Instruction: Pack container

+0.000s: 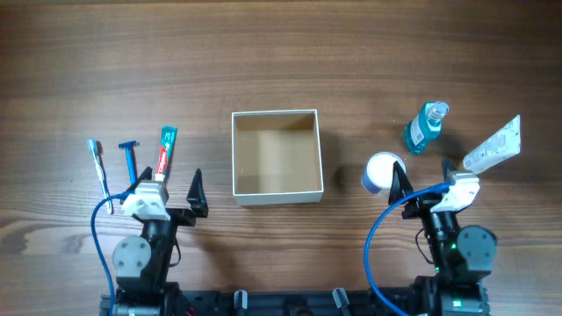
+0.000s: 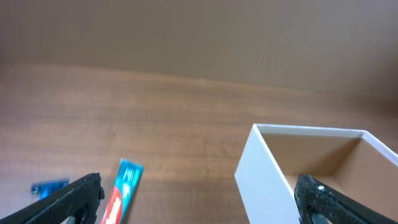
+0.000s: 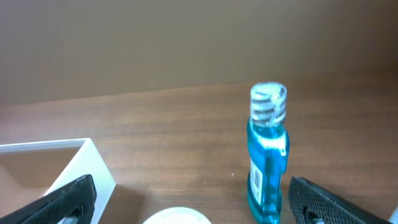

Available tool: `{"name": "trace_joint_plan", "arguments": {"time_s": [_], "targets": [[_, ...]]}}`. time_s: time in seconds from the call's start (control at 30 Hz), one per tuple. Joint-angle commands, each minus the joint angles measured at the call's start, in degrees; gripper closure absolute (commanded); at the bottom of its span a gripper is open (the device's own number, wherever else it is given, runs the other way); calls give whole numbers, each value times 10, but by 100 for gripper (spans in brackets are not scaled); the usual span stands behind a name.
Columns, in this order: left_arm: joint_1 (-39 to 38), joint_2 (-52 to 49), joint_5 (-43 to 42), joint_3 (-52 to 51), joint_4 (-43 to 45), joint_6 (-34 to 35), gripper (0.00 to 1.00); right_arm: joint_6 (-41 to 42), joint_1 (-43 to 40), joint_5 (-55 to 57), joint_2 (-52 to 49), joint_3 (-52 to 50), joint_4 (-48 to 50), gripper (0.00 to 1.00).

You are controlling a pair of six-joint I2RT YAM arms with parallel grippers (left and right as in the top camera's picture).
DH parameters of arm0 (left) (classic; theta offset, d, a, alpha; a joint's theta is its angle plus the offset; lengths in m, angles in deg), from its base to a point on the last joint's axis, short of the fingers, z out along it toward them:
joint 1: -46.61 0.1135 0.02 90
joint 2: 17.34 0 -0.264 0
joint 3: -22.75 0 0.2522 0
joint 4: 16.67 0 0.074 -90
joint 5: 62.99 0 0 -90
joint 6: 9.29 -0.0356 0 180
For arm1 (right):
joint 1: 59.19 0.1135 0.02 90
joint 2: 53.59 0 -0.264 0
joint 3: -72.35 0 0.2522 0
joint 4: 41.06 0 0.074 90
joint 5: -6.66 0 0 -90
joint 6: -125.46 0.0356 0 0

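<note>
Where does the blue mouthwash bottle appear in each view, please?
Overhead: blue mouthwash bottle upper right, right of the container.
Left wrist: not in it; container lower right.
Right wrist: bottle right of centre, upright; container corner lower left.
Shared landmark: the container.

Container [image 1: 276, 195] mid-counter [image 1: 281, 53], with three items to its left and three to its right.

Left of the container, a toothbrush [image 1: 99, 171], a razor [image 1: 131, 158] and a toothpaste tube [image 1: 165, 154] lie side by side, the toothbrush outermost. The toothpaste tube is closest to the container but apart from it. To the right, a jar [image 1: 379, 172] sits near the container's right wall. A mouthwash bottle [image 1: 425, 129] stands farther right and farther back, and a squeeze tube [image 1: 493, 146] lies outermost, tilted. The left hand [image 1: 167, 189] sits at the near ends of the razor and toothpaste tube. The right hand [image 1: 426, 180] sits between the jar and the squeeze tube.
</note>
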Motion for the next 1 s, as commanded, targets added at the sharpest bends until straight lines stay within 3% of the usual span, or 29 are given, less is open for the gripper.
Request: {"name": "trace_joint_plan", "arguments": {"time_s": [0.0,0.07,0.27,0.4,0.53,0.67,0.77,0.83,0.97], "targets": [[-4,-40,14,102,-59,33,0,-35,1,-38,-88,122,-35,0],[-4,-87,20,164,-99,33,0,-35,1,-52,-158,196,-90,0],[-4,-329,22,388,-273,56,0,-82,2,-60,-412,521,-432,0],[-5,-435,18,455,-354,63,0,-97,1,-60,-514,627,-606,0],[-5,-477,-21,468,-394,62,0,-90,1,-115,-574,639,-617,0],[-5,-475,-25,468,-392,63,0,-28,7,-24,-579,639,-650,0],[-5,-475,-25,468,-390,63,0,32,88,55,-585,639,-679,0],[-5,-475,-24,468,-390,63,0,126,164,121,-608,638,-671,0],[-5,-475,-23,468,-390,62,0,138,173,108,-691,638,-620,0]]}}
